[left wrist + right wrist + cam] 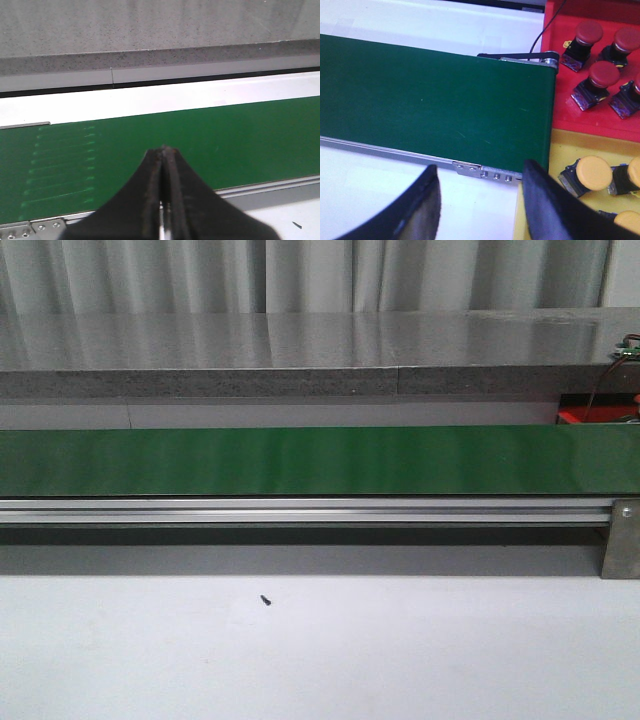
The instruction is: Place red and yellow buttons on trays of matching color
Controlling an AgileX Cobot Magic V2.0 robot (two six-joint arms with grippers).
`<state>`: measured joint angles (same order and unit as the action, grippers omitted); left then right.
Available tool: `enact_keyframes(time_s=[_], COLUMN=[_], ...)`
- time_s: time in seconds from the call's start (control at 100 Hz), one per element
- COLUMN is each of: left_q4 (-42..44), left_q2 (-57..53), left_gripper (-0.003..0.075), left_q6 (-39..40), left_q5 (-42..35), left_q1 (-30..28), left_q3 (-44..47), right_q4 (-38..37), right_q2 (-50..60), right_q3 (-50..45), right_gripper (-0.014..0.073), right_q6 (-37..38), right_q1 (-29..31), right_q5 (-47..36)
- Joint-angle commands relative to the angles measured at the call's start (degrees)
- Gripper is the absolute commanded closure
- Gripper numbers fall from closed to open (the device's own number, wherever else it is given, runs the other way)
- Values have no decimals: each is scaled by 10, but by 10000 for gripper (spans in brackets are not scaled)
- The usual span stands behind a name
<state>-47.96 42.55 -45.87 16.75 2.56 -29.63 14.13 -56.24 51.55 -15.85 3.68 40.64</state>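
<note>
Belt (300, 460), green and bare, runs the whole width of the front view, carried on a silver rail (300, 510) with a metal bracket (622, 538) at its right end. Behind it stands a grey speckled ledge (300, 355) backed by pale curtains (300, 275). In front lies the white tabletop (320, 660), with one small dark screw (266, 600) on it near the middle. A bit of red shows behind the belt at the far right of this view.

In the left wrist view the left gripper (164, 150) hangs over the near edge of the belt, its two black fingers (150, 185) pressed together with nothing between them.

In the right wrist view the right gripper (480, 172) sits over the end of the belt, its fingers (547, 200) spread wide apart and empty, with the rail's screwed end plate (490, 172) showing between them. Just past the belt's end lies the red tray (560, 115), holding at least four red buttons (604, 75) on dark bases, grouped close together. Next to it, touching edge to edge, is the yellow tray (535, 220), with yellow buttons (592, 172) lying on it; three are at least partly visible, one partly hidden behind the finger. A black cable (540, 37) runs across the corner of the red tray toward the belt's end roller (540, 59).
</note>
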Motion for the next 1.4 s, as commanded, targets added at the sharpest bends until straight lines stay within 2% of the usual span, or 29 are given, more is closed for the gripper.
enact_keyframes(time_s=[0.0,0.31,0.58,0.89,1.05,1.39], left_q4=[-16,-16,-16,-16,-16,-16], left_q2=[-3,-3,-3,-3,-3,-3], left_gripper=[740,740,740,740,740,740], left_q6=[0,0,0,0,0,0], left_q5=[-31,-31,-30,-30,-30,-30], left_q1=[5,5,5,5,5,5], left_q3=[-16,-16,-16,-16,-16,-16], right_q4=[1,1,1,1,1,1], right_q2=[22,23,85,235,274,275], right_q3=[14,-14,-114,-215,-235,-235], right_gripper=[334,666,656,660,660,660], right_q6=[-11,-16,-21,-21,-21,-21], right_q1=[0,-1,-40,-86,-86,-86], right_q5=[-26,-41,-147,-244,-247,-244])
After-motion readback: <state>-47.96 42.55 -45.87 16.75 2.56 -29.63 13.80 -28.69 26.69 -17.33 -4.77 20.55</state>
